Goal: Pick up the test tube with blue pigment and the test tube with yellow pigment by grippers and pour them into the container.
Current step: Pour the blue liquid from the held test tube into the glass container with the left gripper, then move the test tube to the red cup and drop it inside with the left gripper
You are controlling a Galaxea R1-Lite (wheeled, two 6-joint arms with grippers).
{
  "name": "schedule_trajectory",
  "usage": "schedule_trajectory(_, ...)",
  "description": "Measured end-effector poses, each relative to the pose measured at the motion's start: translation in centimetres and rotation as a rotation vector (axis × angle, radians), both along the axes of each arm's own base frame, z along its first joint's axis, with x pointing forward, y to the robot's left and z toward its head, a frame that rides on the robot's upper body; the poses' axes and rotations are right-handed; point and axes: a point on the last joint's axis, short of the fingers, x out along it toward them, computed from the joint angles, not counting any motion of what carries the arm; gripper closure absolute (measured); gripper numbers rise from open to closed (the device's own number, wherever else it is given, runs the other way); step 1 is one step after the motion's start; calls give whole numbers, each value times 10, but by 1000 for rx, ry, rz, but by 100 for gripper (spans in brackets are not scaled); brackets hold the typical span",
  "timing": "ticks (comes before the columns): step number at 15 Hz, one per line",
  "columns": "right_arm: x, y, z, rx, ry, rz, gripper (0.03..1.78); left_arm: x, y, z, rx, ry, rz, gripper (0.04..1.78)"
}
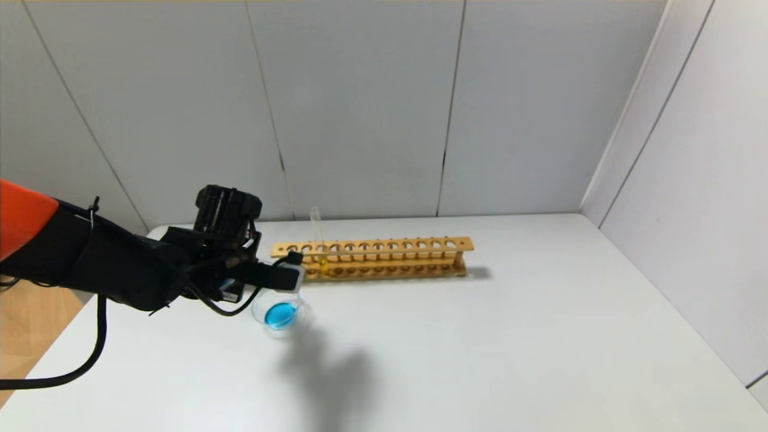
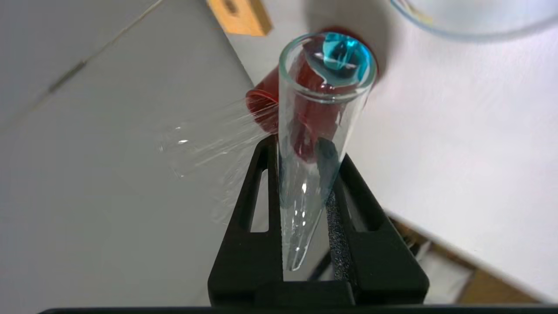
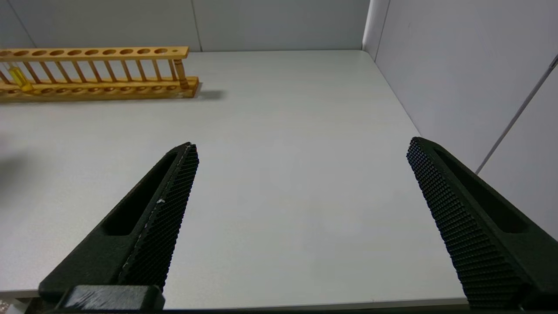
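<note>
A: Is any brand, label or writing to be read?

B: None can be made out on the arms, the glassware or the rack.

A: How is the near tube placed against the fingers?

B: In the left wrist view the test tube with blue pigment (image 2: 320,131) is clamped between the 2 fingers (image 2: 257,205) of the left gripper (image 2: 305,150). Its rounded bottom lies back between the fingers and its open mouth is pointed away from them. The body is seen as clear glass; only a small blue-teal pool is left at the lip. A dark red cup (image 2: 266,104) is seen behind the tube.

A: And from the head view?

B: The left gripper (image 1: 288,273) is held just above the container (image 1: 279,312), a low round clear dish resting on the white table (image 1: 480,348) with blue liquid pooled in it.

A: The right side?

B: The right gripper (image 3: 301,152) is seen in its wrist view only, over bare table; its fingers (image 3: 168,209) are spread wide and nothing is held.

A: Farther back?

B: A wooden rack (image 1: 375,258) is set behind the dish. The test tube with yellow pigment (image 1: 318,243) is stood upright in 1 of the holes near its left end, a short yellow column at the bottom.
</note>
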Motion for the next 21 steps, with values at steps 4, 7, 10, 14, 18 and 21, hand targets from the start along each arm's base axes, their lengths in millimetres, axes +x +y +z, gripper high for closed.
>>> schedule_trajectory(4, 0, 0, 0, 0, 0, 0, 6, -14, 3, 20, -451, -76, 221, 148)
schedule_trajectory(7, 0, 0, 0, 0, 0, 0, 6, -27, 8, 37, -811, -65, 347, 148)
schedule_trajectory(10, 0, 0, 0, 0, 0, 0, 6, -28, 28, 61, -1139, -96, 438, 148)
schedule_trajectory(14, 0, 0, 0, 0, 0, 0, 6, -20, 49, 91, -1470, -176, 481, 148)
schedule_trajectory(18, 0, 0, 0, 0, 0, 0, 6, -11, 69, 106, -1614, -286, 489, 148)
schedule_trajectory(21, 0, 0, 0, 0, 0, 0, 6, -3, 84, 106, -1633, -306, 478, 148)
